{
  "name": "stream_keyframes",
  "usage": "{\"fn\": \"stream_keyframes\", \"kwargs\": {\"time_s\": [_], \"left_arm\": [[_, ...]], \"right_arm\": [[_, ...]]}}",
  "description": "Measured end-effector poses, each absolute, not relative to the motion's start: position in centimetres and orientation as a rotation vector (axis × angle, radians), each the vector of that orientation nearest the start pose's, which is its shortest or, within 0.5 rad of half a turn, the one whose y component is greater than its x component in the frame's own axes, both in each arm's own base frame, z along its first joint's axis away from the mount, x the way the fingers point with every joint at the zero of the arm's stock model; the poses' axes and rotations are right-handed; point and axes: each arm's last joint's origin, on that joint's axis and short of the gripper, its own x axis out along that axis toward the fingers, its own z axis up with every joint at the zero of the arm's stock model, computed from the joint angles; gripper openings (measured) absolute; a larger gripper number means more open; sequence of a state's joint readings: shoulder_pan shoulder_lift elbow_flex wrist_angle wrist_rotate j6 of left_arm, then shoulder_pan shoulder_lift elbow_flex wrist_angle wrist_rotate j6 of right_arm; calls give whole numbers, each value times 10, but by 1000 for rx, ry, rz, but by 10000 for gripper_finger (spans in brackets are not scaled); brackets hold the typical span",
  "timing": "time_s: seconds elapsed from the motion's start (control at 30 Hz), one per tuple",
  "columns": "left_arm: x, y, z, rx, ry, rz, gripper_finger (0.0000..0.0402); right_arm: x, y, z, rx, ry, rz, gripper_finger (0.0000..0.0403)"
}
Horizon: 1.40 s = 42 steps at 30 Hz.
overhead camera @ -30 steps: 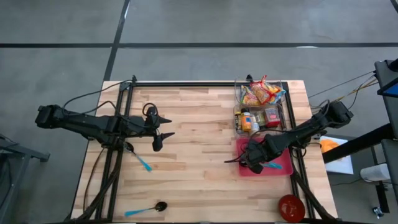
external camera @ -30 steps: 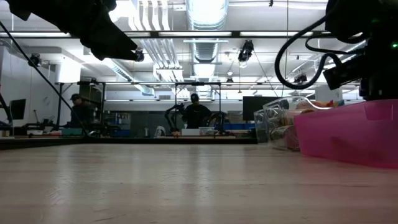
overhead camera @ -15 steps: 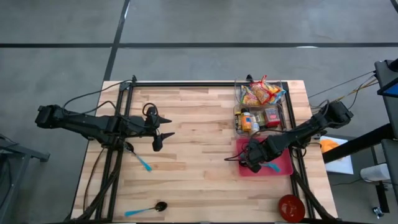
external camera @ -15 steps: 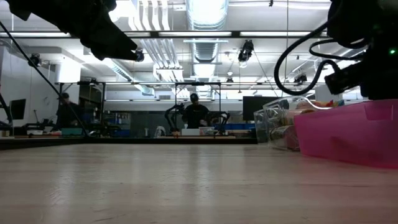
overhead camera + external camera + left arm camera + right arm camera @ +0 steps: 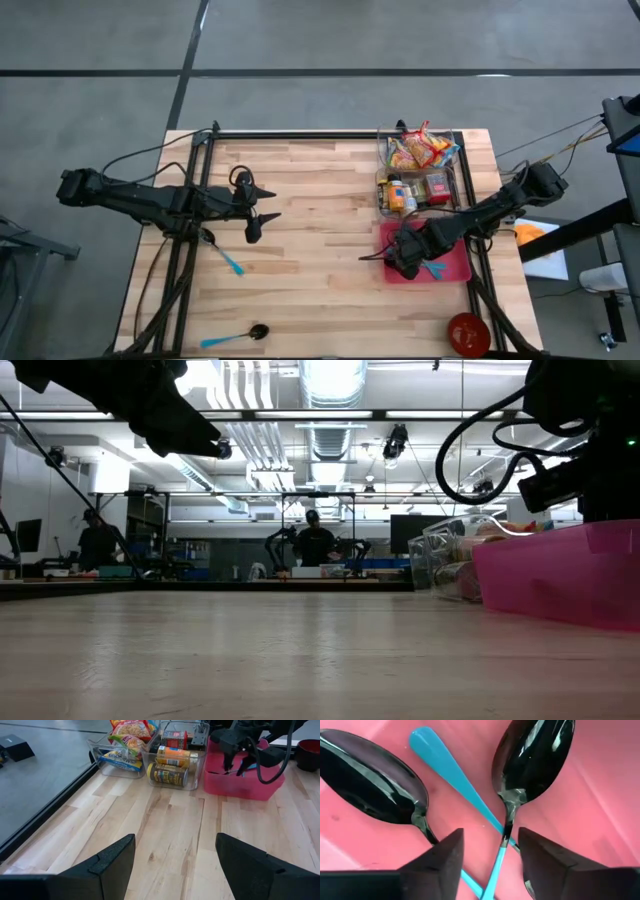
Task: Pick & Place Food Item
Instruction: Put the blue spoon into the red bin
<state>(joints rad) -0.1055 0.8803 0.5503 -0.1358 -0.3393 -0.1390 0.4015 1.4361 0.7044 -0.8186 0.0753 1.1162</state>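
Note:
The food items lie in two clear bins at the far right: noodle packets point(image 5: 420, 150) point(image 5: 125, 740) and cans point(image 5: 405, 193) point(image 5: 167, 767). No gripper touches them. My right gripper point(image 5: 403, 262) point(image 5: 492, 865) points down into the pink tray point(image 5: 458, 262) point(image 5: 560, 570), open. Its fingers stand on either side of the neck of a black-bowled, blue-handled spoon point(image 5: 532, 755) that lies on the tray floor beside another such spoon point(image 5: 370, 780). My left gripper point(image 5: 268, 204) point(image 5: 175, 855) hangs open above the table's left middle, holding nothing.
A third blue-handled spoon point(image 5: 450, 770) lies crossed under the others in the tray. Two more blue-handled spoons point(image 5: 228, 260) point(image 5: 235, 336) lie on the wood at the left and near edge. A red bowl point(image 5: 468, 333) sits at the near right corner. Bare wood point(image 5: 320, 240) spans the middle.
My right hand has stayed over the pink tray and turned slightly at the wrist; its cable loop has shifted in the low view. The left arm has kept still.

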Motion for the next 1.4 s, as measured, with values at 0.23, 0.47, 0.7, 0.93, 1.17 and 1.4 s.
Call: {"fn": "stream_keyframes", "kwargs": {"time_s": [0.23,0.47,0.7,0.93,1.17,1.4], "left_arm": [[188,-10,242,-33,438,260,281],[188,-10,242,-33,438,260,281],[188,-10,242,-33,438,260,281],[188,-10,242,-33,438,260,281],[188,-10,242,-33,438,260,281],[188,-10,242,-33,438,260,281]], "right_arm": [[193,79,149,530,1429,-599,225],[194,80,161,513,1459,-625,227],[205,85,197,494,1471,-630,227],[224,90,240,423,1341,-561,227],[252,94,275,263,1005,-464,227],[281,100,278,85,619,-393,227]]}}
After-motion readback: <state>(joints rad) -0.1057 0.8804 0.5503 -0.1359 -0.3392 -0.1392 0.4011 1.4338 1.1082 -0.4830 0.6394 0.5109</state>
